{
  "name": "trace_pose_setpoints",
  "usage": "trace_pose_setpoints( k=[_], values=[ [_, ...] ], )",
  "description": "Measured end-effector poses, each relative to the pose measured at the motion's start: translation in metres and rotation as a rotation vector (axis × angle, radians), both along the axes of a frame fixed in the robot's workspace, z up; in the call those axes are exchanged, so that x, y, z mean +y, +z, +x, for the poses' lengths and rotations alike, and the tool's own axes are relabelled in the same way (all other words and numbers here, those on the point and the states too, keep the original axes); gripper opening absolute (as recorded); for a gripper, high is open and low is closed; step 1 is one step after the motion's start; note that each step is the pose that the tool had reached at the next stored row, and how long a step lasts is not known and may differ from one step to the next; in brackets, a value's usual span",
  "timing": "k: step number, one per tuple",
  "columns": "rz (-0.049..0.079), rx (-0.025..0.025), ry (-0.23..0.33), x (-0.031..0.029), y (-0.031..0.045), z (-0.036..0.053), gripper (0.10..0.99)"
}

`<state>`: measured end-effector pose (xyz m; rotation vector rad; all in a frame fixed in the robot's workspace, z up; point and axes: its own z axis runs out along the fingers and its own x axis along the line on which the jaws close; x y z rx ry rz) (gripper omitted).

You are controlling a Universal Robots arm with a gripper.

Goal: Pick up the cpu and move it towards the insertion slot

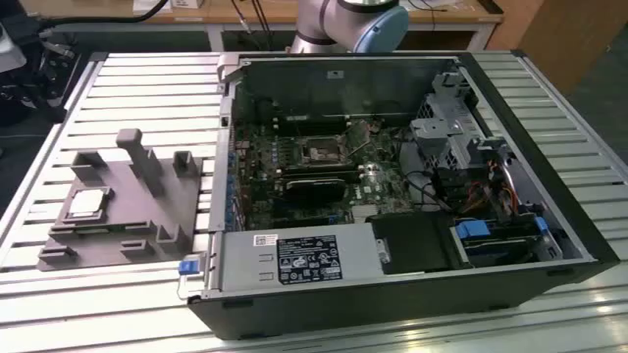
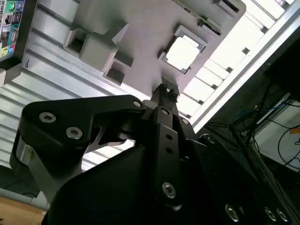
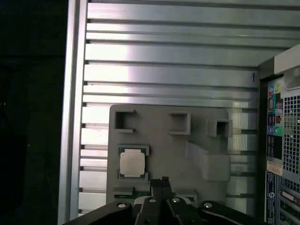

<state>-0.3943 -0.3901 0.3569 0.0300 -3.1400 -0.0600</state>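
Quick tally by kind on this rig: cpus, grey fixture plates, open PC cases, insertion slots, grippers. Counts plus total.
cpu: 1
grey fixture plate: 1
open PC case: 1
insertion slot: 1
gripper: 1
Total: 5

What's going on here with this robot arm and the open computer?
The arm's gripper hangs above the grey fixture that sits beside the open computer case. Its fingers are together and hold nothing. The cpu lies in its recess on that fixture, not yet picked up. The insertion slot is on the motherboard inside the case.
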Motion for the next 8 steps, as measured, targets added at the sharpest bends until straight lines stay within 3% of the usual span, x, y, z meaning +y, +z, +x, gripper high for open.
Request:
trace_pose_setpoints(
  k=[8],
  values=[
    [0.0, 0.0001, 0.0, 0.0, 0.0001, -0.003, 0.106]
  ],
)
